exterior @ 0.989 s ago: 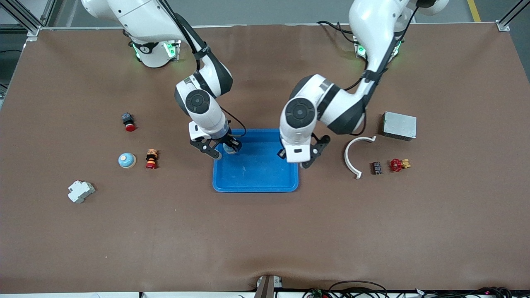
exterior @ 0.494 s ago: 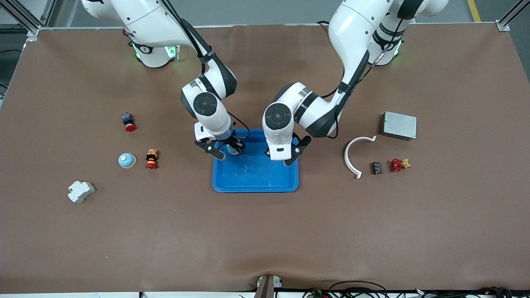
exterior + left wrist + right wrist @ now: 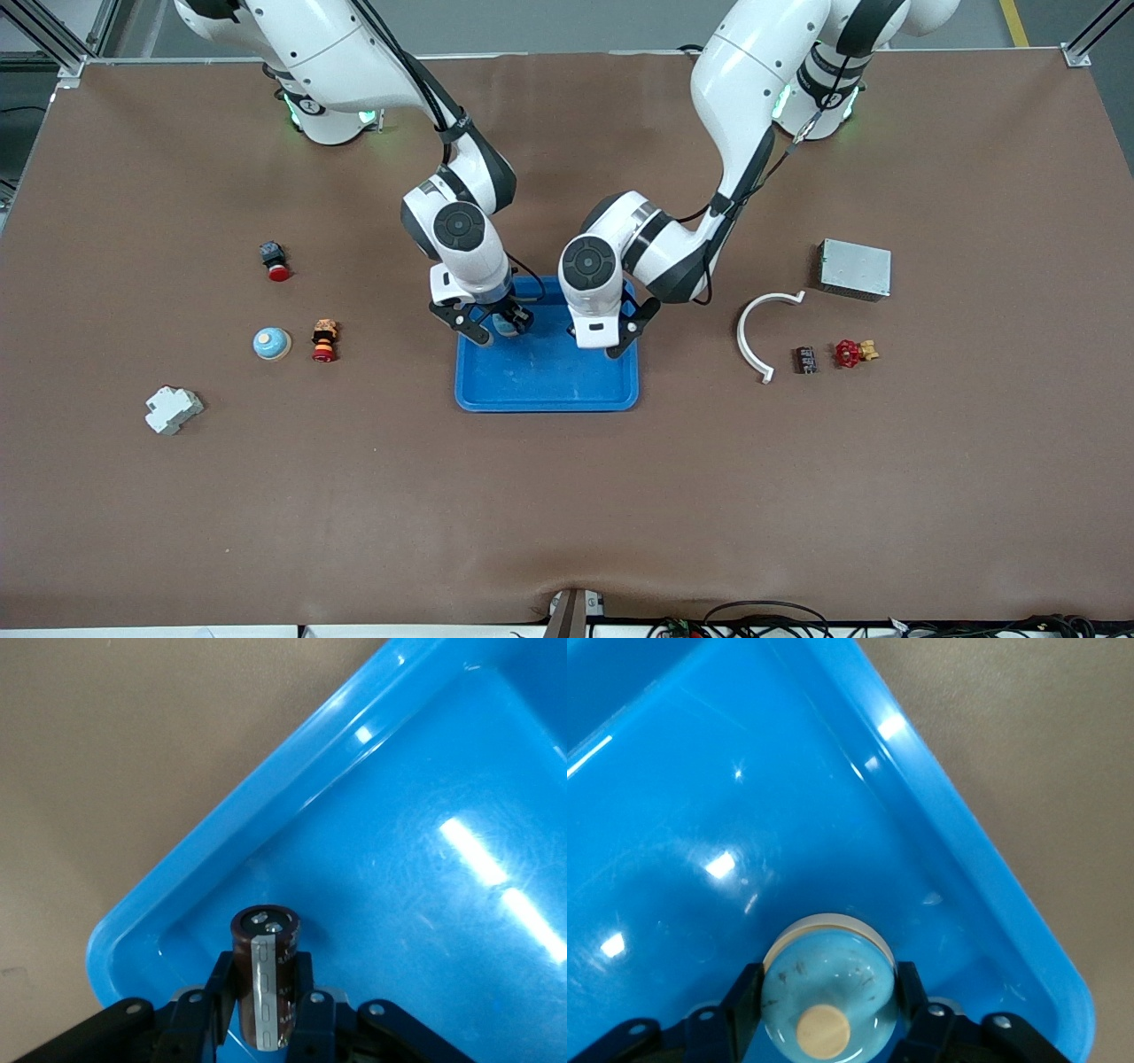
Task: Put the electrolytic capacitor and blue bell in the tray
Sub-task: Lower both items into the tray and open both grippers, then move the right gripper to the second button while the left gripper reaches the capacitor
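The bright-blue tray [image 3: 549,377] lies mid-table. My left gripper [image 3: 618,342] hangs over the tray corner toward the left arm's end, shut on a dark brown electrolytic capacitor [image 3: 264,970] with a grey stripe. The capacitor stays upright between the fingers [image 3: 312,1005], just above the tray floor [image 3: 399,859]. My right gripper [image 3: 494,330] is low over the tray corner toward the right arm's end. Its fingers [image 3: 741,997] press both sides of a pale blue bell [image 3: 828,988] with a beige button, also seen in the front view as the bell [image 3: 505,326], above the tray floor [image 3: 726,771].
Toward the right arm's end lie a second pale blue bell [image 3: 271,344], a red-and-black button [image 3: 324,341], another red button [image 3: 275,261] and a white block [image 3: 173,409]. Toward the left arm's end are a white curved strip [image 3: 755,332], a small dark part [image 3: 805,359], a red valve [image 3: 850,354] and a grey box [image 3: 854,269].
The left gripper has swung from the tray's outer edge to over the tray with the capacitor. The right gripper has shifted farther in over the tray with the bell.
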Controlling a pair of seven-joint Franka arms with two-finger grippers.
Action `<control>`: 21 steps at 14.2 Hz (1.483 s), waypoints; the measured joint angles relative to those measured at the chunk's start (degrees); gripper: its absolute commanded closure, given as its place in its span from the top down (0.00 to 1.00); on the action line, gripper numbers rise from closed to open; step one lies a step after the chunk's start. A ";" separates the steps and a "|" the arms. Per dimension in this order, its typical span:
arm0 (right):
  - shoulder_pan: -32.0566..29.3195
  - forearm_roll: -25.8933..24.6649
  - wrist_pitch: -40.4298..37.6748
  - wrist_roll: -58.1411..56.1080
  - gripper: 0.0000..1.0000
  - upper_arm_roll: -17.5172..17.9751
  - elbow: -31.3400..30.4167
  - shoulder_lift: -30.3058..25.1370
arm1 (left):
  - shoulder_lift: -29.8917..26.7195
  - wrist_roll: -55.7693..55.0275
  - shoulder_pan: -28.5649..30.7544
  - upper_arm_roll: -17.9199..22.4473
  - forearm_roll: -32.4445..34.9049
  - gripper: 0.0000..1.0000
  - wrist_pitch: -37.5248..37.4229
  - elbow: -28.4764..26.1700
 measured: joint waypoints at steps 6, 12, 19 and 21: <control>-0.23 -1.27 -1.61 -0.83 1.00 -0.65 1.47 0.16 | 0.27 0.00 -1.11 0.09 0.23 0.00 0.02 0.00; -11.42 -2.38 -17.37 -23.52 1.00 -1.85 4.26 -8.79 | 0.29 0.02 -1.11 0.27 0.26 1.00 0.02 0.12; -25.06 -2.45 -21.04 -46.36 1.00 -1.95 1.74 -15.48 | -3.14 1.55 -0.95 0.65 4.84 1.00 -4.09 1.36; -29.02 -2.45 -22.75 -52.63 1.00 -1.94 1.56 -17.37 | -6.43 5.66 -0.68 0.83 5.88 1.00 -9.38 1.57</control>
